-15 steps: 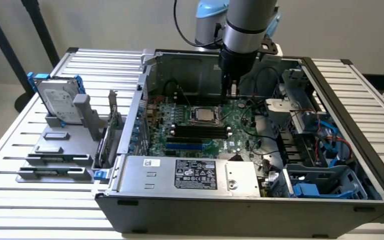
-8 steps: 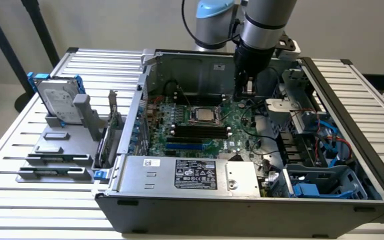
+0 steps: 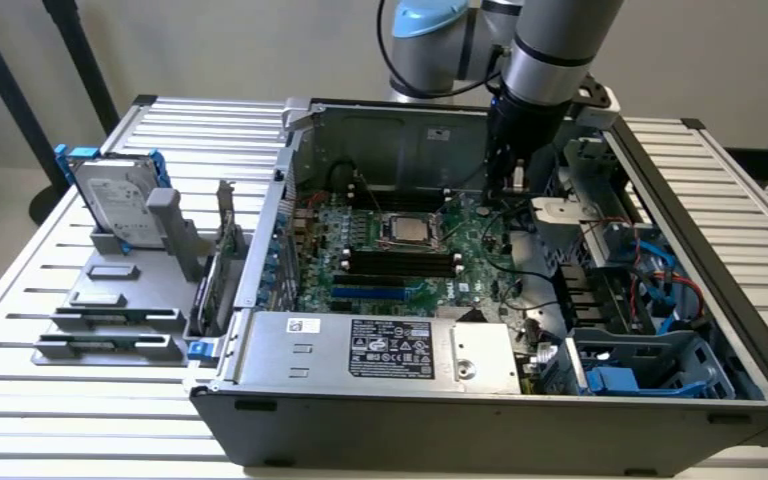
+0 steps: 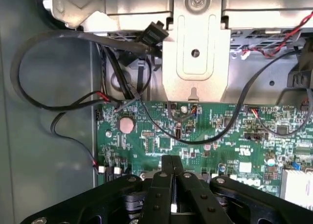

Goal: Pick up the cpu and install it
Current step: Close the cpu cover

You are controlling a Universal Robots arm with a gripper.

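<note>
On the exterior view's left, a hard drive (image 3: 115, 200) in a blue frame stands upright in a gray holder (image 3: 157, 235) on the slatted counter (image 3: 24, 270), with bare slats between it and the counter's left edge. Just beside the holder rises the left wall of the open computer case (image 3: 491, 420). Inside, the cpu (image 3: 404, 230) lies flat in the socket on the green motherboard (image 3: 471, 240), with open room above it. A power supply (image 3: 384, 350) fills the case's near edge.

Right of the cpu and apart from it, the claw (image 3: 504, 198) hangs low over the board, close to the rear wall and near the drive cage (image 3: 624, 270). In the wrist view the claw (image 4: 171, 163) is clenched and empty, its black fingers (image 4: 164, 185) pressed together above the motherboard (image 4: 220, 131), with loose black cables (image 4: 29, 62) near the board's edge.
</note>
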